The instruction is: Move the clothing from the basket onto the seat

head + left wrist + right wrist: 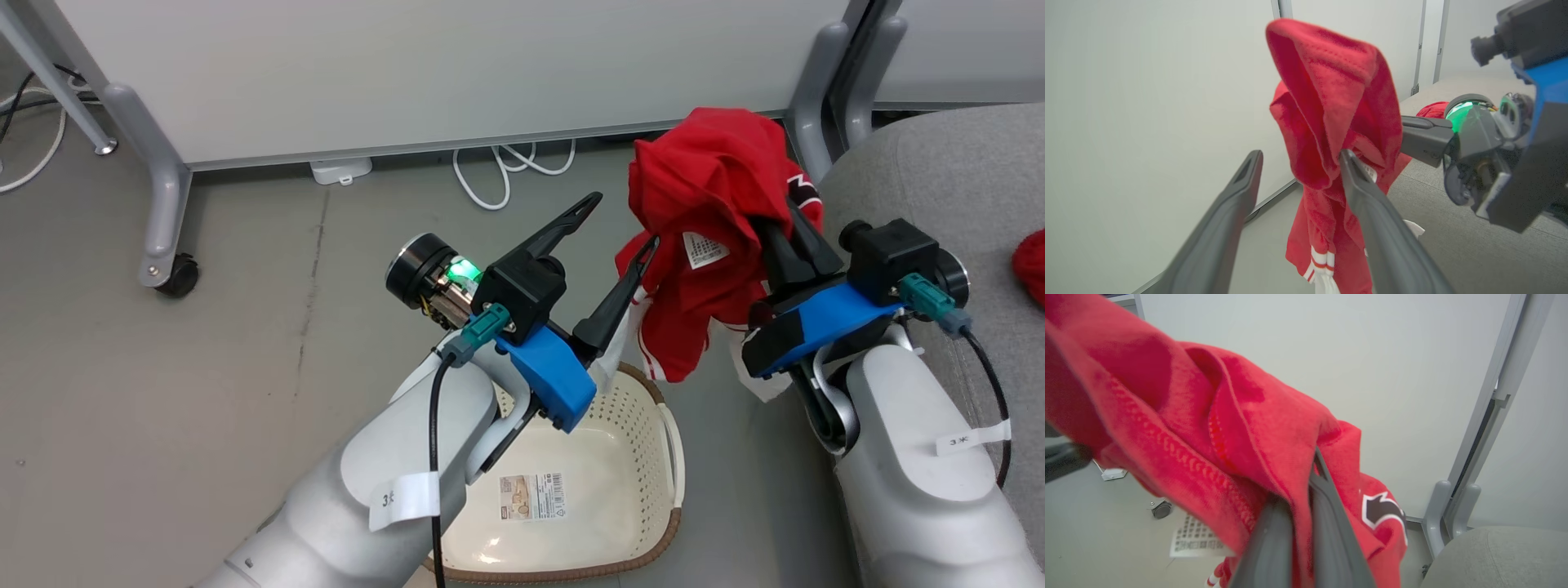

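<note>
Upper right, the right end effector (790,233) pinches the clothing (702,180); the left end effector (624,219) gapes wide beside it.

A white paper tag (967,441) on the right forearm reads "3" with an unclear mark; a second white tag (402,500) on the left forearm shows "3", partly hidden; the barcode sticker (532,496) in the oval cream plastic basket (647,433) and the white sewn label (704,249) on the bright red fabric garment (710,175) carry print too small to read.
</note>
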### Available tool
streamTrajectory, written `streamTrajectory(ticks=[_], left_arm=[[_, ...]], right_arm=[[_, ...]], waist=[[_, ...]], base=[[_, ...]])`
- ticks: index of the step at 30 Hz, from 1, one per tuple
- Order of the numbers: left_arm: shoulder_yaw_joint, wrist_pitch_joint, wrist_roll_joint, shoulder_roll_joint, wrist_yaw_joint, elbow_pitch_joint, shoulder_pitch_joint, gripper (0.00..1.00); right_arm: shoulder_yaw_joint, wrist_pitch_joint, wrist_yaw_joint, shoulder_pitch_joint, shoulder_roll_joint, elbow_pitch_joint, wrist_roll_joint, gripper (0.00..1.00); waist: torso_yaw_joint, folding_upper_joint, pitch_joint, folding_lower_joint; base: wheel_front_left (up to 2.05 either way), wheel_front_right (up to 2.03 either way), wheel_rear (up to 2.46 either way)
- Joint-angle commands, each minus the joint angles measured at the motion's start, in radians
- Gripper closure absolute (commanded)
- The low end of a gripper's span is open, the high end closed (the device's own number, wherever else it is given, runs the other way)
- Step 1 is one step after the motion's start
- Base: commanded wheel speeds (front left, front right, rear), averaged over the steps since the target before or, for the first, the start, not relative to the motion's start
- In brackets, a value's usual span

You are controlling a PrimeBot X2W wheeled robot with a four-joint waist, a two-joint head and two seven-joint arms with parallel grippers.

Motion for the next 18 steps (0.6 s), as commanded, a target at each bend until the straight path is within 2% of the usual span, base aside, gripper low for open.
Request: streamTrajectory(ticks=[1, 11, 18], left_arm=[[-0.002, -0.005, 0.010, 0.013, 0.006, -0.011, 0.009, 0.00], [-0.005, -0.007, 0.037, 0.031, 0.014, -0.054, 0.018, 0.00], [-0.022, -0.007, 0.055, 0.038, 0.003, -0.067, 0.004, 0.00]], right_arm=[[-0.026, -0.001, 0.000, 0.016, -0.007, -0.021, 0.001, 1.00], [-0.128, -0.001, 0.000, 0.044, -0.018, -0.108, -0.009, 1.00], [-0.187, -0.001, 0.000, 0.067, -0.017, -0.174, -0.011, 1.00]], waist=[[-0.023, -0.0001, 0.017, -0.0001], [-0.111, -0.0001, 0.074, -0.0001], [-0.186, -0.0001, 0.119, -0.0001]], base=[[0.00, 0.00, 0.00], [0.00, 0.00, 0.00], [0.00, 0.00, 0.00]])
